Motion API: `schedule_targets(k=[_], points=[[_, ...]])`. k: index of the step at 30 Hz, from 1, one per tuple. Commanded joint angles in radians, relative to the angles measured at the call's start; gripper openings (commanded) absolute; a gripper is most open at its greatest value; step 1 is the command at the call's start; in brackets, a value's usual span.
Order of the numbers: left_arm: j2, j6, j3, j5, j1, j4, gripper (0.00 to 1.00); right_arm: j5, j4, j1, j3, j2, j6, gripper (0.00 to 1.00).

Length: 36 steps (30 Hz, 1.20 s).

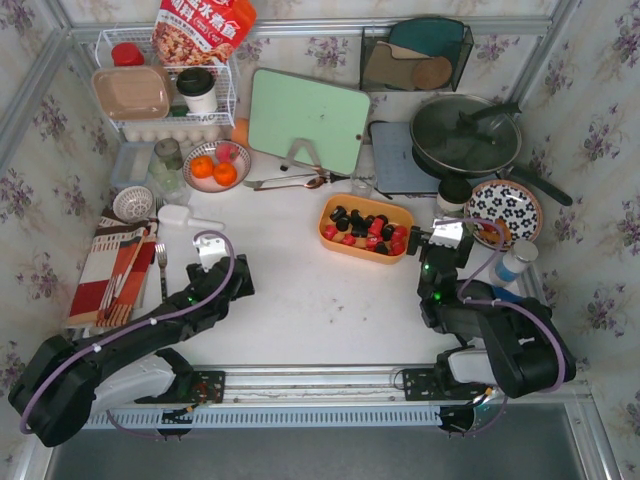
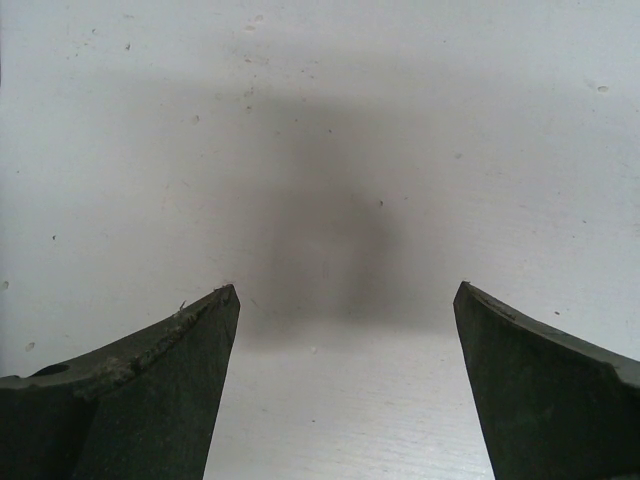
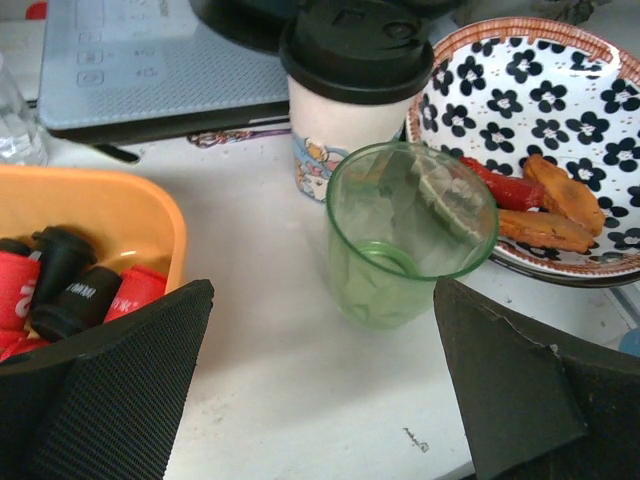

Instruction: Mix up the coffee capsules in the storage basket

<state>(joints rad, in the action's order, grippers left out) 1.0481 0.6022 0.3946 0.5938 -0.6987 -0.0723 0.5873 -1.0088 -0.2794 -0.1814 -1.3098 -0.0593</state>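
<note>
White table (image 1: 300, 300), cluttered along the back and both sides, bare in the near middle. Two dark arms at the near edge: left arm (image 1: 120, 345) folded low over bare tabletop, right arm (image 1: 490, 335) reaching up the right side.

Back row: green cutting board (image 1: 308, 122) propped upright, lidded pan (image 1: 465, 135) on a grey cooktop (image 3: 150, 60), white wire rack (image 1: 225, 95) far left. Striped cloth (image 1: 110, 270) with cutlery at the left edge.

Storage basket (image 1: 372, 204), orange, right of centre, in front of the cutting board and just left of the right gripper (image 3: 322, 300). Nothing lying over it.

Flower-patterned plate (image 3: 560, 110) with red and orange food pieces, right of that gripper. Bowl of oranges (image 1: 215, 165) well to the left.

Green tumbler (image 3: 410, 235) upright, straight ahead of the right fingers, touching or nearly touching the plate rim. White cup with black lid (image 3: 355, 80) just behind it. Both standing between gripper and cooktop.

Coffee capsules (image 1: 368, 228), red and black, heaped in the basket, colours partly interleaved; some on their sides.

Right fingers spread wide, gripping nothing, off to the basket's side. Left gripper (image 2: 345, 290) spread wide too, only tabletop between the fingers, well apart from the basket.
</note>
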Motion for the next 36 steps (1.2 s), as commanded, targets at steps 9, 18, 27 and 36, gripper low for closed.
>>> schedule_targets(k=[9,18,27,36], points=[[0.02,-0.009,0.021,0.0,0.002,0.012,0.91,-0.039,-0.563,0.046,0.067,-0.223,-0.033,1.0],[0.043,-0.013,0.04,-0.003,0.002,0.005,0.91,-0.121,-0.47,0.077,0.054,-0.191,0.004,1.0],[0.057,-0.016,0.053,-0.005,0.002,-0.003,0.91,-0.279,-0.257,0.136,-0.048,-0.187,0.045,1.0],[0.046,-0.039,0.072,-0.005,0.002,-0.027,0.9,-0.471,-0.282,0.23,-0.023,-0.219,0.086,1.0]])
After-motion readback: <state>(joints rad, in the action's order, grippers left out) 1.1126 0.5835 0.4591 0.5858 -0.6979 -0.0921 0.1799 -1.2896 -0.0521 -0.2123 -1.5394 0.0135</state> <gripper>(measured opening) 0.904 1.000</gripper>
